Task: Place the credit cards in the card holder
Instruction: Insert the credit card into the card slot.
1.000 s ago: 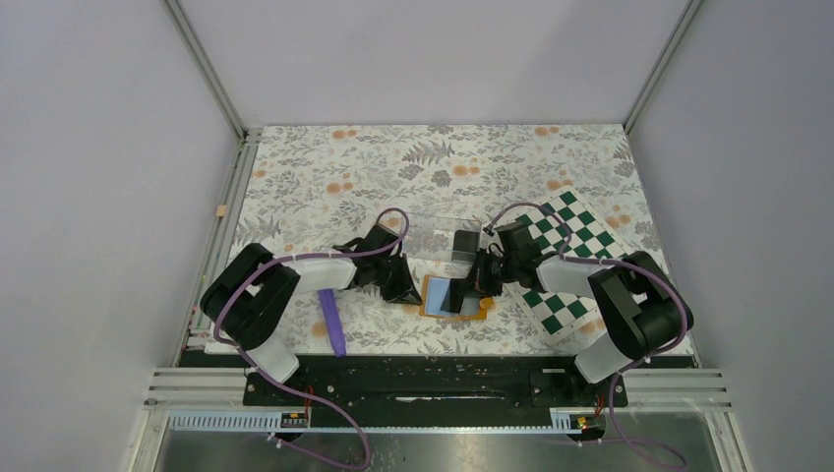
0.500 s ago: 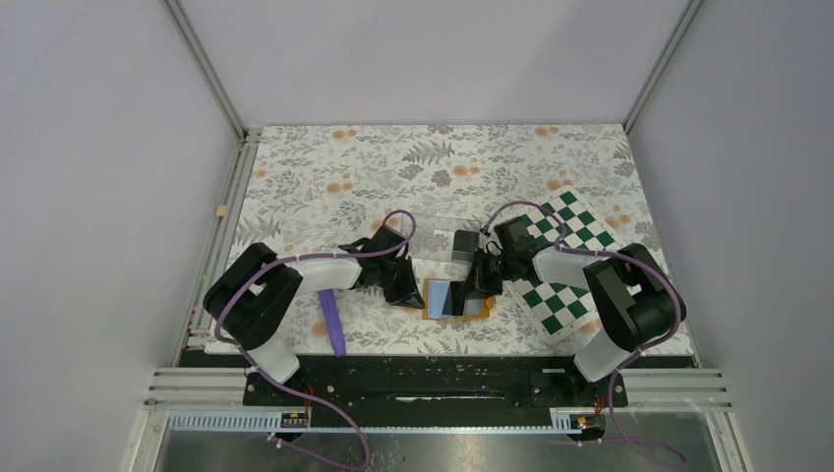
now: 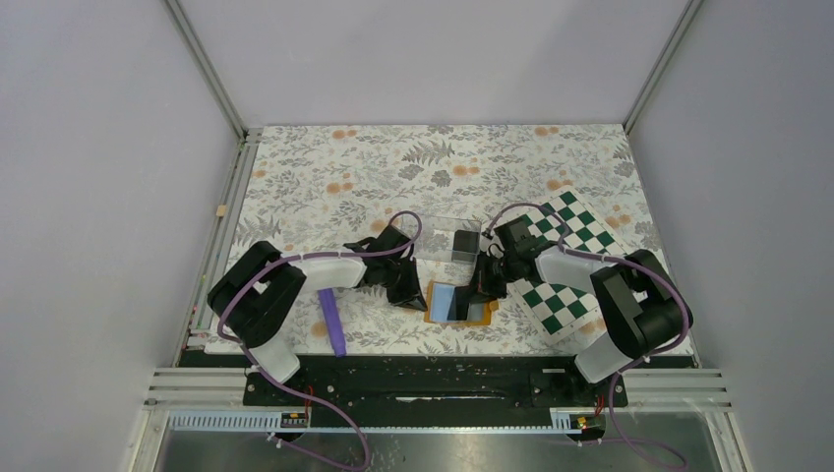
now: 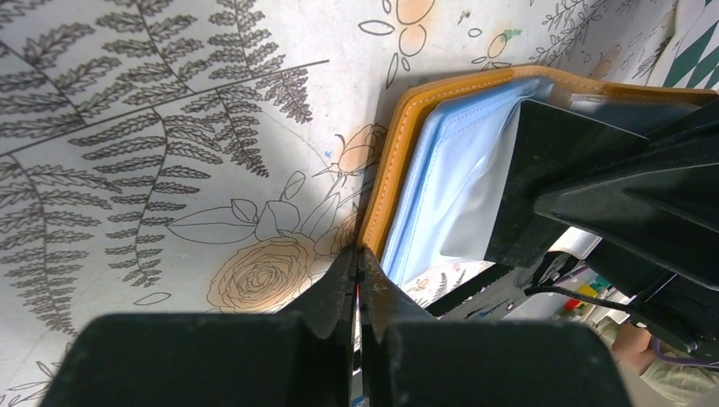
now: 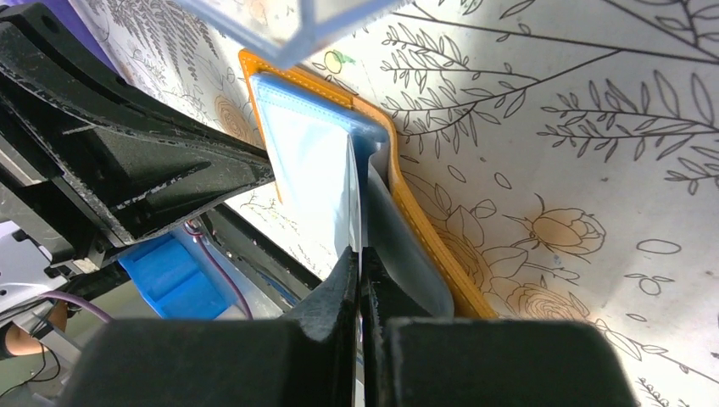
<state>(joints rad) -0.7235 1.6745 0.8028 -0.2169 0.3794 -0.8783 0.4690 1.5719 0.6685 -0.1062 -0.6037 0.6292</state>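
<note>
The orange card holder [image 3: 433, 298] lies open on the floral cloth between the arms, showing its light blue lining [image 4: 458, 170]. My left gripper [image 4: 358, 252] is shut on the near edge of its orange cover [image 4: 398, 161]; in the top view this gripper [image 3: 417, 294] sits at the holder's left side. My right gripper [image 5: 361, 252] is shut on a dark credit card [image 4: 560, 170]. The card stands on edge, seen as a thin line [image 5: 353, 195], with its lower end at the blue pocket [image 5: 305, 161]. From above, the right gripper [image 3: 478, 294] is over the holder's right half.
A clear plastic box [image 3: 440, 239] stands just behind the holder with a dark card [image 3: 465, 243] inside; its corner [image 5: 288, 17] shows in the right wrist view. A green checkered mat [image 3: 565, 265] lies at the right. A purple strip [image 3: 332, 322] lies at the left.
Both grippers have stayed close over the holder. The left gripper shifted right and the right gripper brought the card down toward the blue pocket. About as much blue lining shows as before.
</note>
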